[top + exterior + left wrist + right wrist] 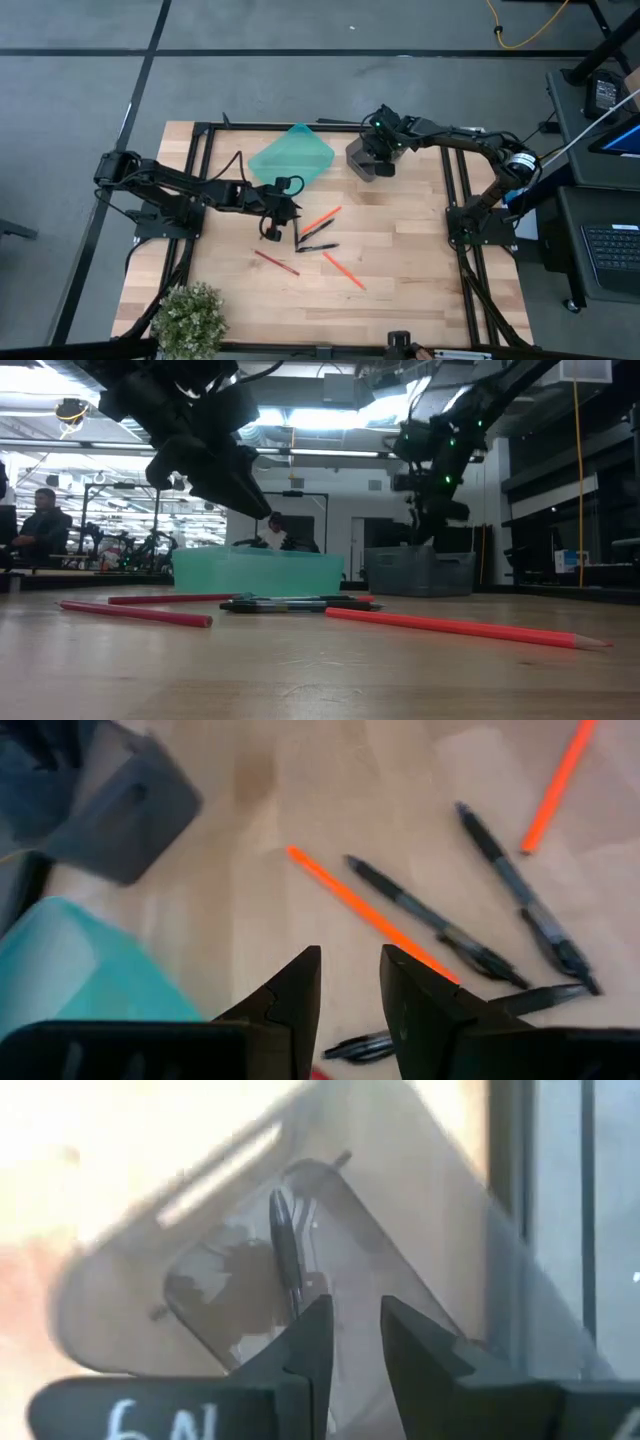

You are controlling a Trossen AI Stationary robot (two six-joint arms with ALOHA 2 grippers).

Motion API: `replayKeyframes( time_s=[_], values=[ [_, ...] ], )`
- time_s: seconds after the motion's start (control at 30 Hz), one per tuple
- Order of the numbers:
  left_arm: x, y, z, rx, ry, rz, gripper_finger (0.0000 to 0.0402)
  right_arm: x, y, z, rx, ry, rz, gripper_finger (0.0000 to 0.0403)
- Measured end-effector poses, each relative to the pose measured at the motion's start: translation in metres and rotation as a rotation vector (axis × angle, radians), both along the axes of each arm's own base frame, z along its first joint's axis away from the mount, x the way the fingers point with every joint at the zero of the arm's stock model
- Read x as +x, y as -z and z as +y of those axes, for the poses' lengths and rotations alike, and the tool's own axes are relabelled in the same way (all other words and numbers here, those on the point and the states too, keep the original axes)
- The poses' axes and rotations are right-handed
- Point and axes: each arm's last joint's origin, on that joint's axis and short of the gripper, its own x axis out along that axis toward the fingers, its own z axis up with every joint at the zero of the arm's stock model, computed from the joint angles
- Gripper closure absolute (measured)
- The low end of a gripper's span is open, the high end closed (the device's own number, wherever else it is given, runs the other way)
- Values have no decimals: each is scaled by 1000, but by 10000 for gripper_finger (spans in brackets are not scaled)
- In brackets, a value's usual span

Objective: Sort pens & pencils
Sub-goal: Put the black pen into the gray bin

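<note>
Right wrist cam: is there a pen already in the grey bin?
Yes, one dark pen lies inside the grey bin, just beyond the right end effector.

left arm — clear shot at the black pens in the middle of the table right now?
Probably yes. The left gripper hangs just beside the pens, fingers slightly apart, with nothing between. The right gripper is away over the grey bin.
</note>
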Motion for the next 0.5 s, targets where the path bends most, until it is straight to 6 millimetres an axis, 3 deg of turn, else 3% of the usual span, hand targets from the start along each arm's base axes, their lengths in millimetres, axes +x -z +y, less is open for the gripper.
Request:
replayKeyframes(
  time_s=[0.27, 0.5],
  values=[
    [-16, -18, 0, 11, -44, -17, 302, 14, -36, 28, 44, 37, -78, 316],
    [-49, -22, 1, -50, -88, -163, 302, 24, -43, 63, 97, 13, -93, 316]
  ],
)
